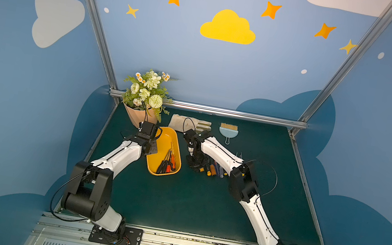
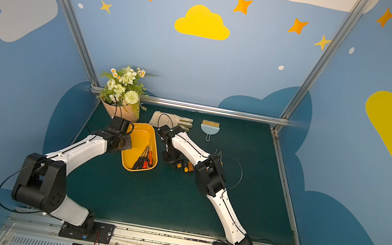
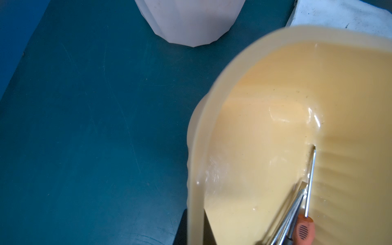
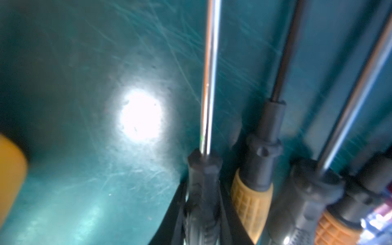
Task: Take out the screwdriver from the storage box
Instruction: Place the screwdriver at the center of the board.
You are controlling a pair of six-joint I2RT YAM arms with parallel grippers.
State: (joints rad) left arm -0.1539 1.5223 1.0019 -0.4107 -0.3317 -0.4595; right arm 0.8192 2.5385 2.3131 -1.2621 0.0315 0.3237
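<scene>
One black-handled screwdriver (image 4: 203, 161) is out of the storage box (image 1: 169, 137) and down low over the tabletop (image 1: 176, 200), just right of the box, around mid-table. Right gripper (image 4: 203, 191) is closed partway on its handle, one jaw on each side. The driver lies parallel to a row of screwdrivers (image 1: 213, 170) laid out there, with a yellow-handled one (image 4: 252, 201) just beside it. Can't tell if the handle touches the surface yet.

The box sits toward the far-left corner, with its long axis running near to far. About four screwdrivers (image 1: 168, 163) are bunched at its near end, shafts pointing at the far edge. Left gripper (image 1: 152, 148) is fully closed and appears to pinch the box's left wall. My read is that it's bracing the box.

Step in hand looks like set-down of the extracted driver. Next: open the right jaws and lift straight up so the neighbours don't get dragged. Then swing over the box's near end for another handle, while left holds its pinch.
</scene>
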